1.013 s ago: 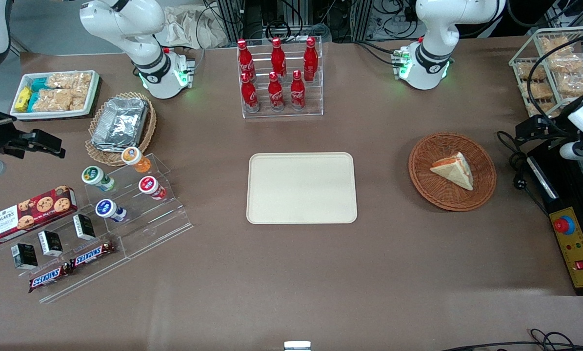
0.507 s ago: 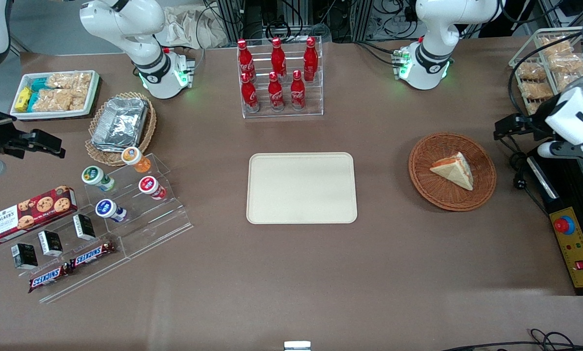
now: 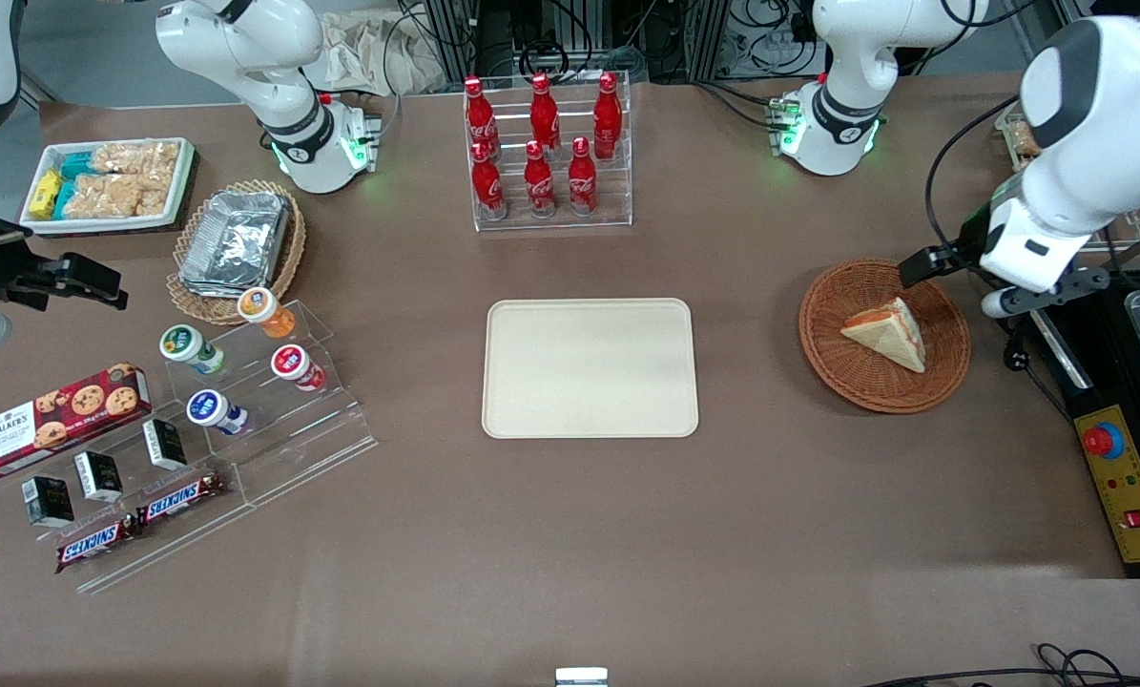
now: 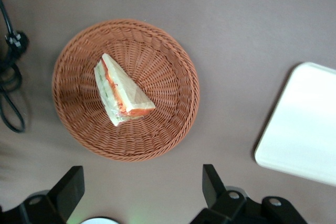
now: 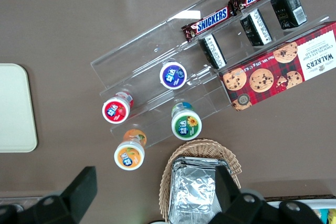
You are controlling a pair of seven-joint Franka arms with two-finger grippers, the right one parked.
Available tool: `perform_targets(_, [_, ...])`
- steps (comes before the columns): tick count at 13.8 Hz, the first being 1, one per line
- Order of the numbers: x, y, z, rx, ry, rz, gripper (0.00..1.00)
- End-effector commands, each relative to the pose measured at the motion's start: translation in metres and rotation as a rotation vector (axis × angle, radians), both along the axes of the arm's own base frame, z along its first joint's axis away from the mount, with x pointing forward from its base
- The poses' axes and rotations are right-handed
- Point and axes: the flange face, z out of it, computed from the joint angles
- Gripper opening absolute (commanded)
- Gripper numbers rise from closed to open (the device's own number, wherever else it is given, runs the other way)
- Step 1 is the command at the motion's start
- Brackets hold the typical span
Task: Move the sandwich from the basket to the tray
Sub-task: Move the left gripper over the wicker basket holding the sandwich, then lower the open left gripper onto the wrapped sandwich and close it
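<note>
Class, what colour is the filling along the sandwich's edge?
Red-orange with green, on the sandwich; clearest in the left wrist view.

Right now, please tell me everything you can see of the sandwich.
The sandwich is a triangular wedge of pale white bread with an orange-red and green filling along one cut edge. It lies flat in the round brown wicker basket, touching only the weave. The gripper hangs above the basket's edge with open fingers, not touching the sandwich.

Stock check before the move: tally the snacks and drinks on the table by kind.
Red cola bottles: 6
Round-lidded yogurt cups: 4
Snickers bars: 2
Small black boxes: 3
Red Walkers cookie box: 1
Triangular white-bread sandwich in the reddish-brown wicker basket: 1
Total: 17
The pincer hangs open above the basket.
</note>
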Motion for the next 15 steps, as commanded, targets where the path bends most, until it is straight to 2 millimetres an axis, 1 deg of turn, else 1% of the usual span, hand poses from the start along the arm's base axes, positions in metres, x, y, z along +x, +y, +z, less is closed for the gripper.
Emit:
perform_targets(1, [-0.016, 0.0, -0.023, 0.027, -0.007, 0.107, 1.0])
perform_targets(4, [-0.018, 0.003, -0.055, 0.049, 0.009, 0.221, 1.0])
perform_targets(6, [-0.022, 0.009, -0.079, 0.057, 0.021, 0.282, 1.0])
perform_targets(9, [-0.032, 0.026, -0.121, 0.067, 0.026, 0.397, 1.0])
perform_targets(11, [-0.031, 0.032, -0.143, 0.08, 0.056, 0.462, 1.0])
perform_targets(13, [-0.03, 0.04, -0.161, 0.101, 0.097, 0.561, 1.0])
perform_targets(15, [-0.029, 0.042, -0.17, 0.102, 0.097, 0.602, 1.0])
